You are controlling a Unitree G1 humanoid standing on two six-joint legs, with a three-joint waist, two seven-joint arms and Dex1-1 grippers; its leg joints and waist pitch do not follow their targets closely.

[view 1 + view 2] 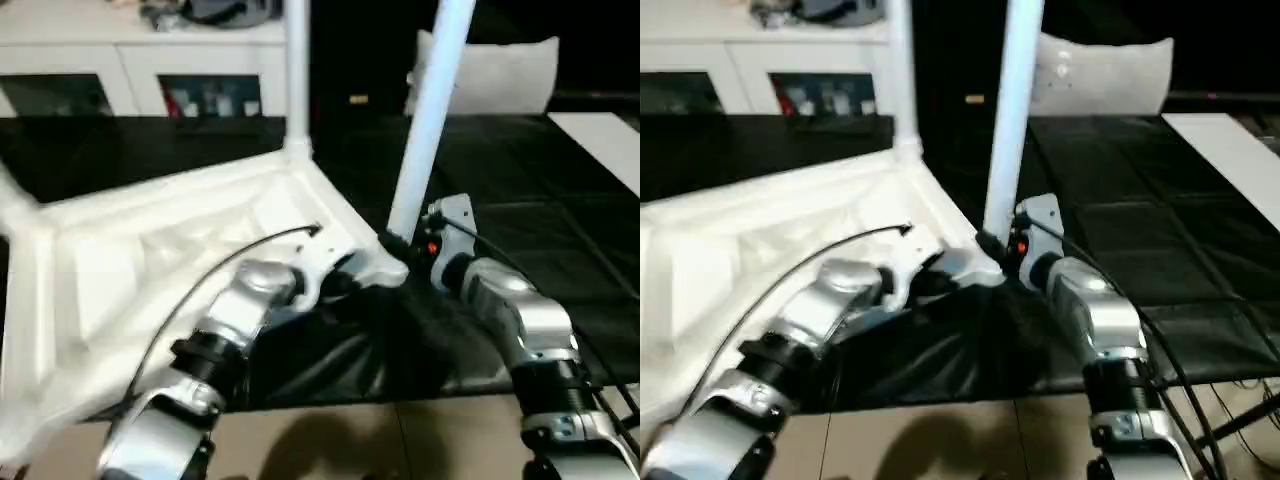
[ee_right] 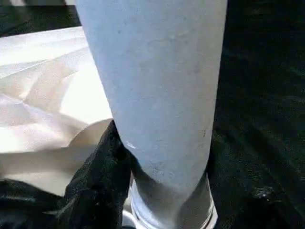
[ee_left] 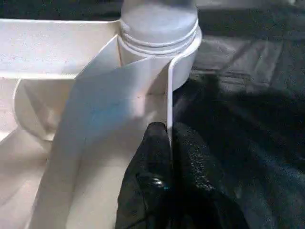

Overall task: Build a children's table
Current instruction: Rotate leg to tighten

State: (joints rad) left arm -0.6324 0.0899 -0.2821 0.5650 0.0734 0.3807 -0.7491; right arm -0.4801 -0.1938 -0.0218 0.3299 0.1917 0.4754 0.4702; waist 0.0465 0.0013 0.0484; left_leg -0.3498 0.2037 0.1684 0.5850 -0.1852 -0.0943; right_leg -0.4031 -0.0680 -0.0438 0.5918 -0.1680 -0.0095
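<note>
left fingers (image 3: 164, 157) pinch the tabletop (image 1: 150, 260) rim; right fingers (image 2: 102, 176) clamp the leg (image 1: 425, 120) seated in its corner socket (image 3: 183, 71).

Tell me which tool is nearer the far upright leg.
Left. The left tool pinches the tabletop rim nearer the far leg; the right tool grips the near leg.

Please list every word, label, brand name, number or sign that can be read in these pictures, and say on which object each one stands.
None can be read.
The tabletop and the leg held by the right gripper: plain white, no print.
The left gripper, pinching the tabletop's side wall: no marking.
Coloured items in the white cabinet behind: too blurred to read.
Small red light at the right wrist: a glow, not a sign.
</note>
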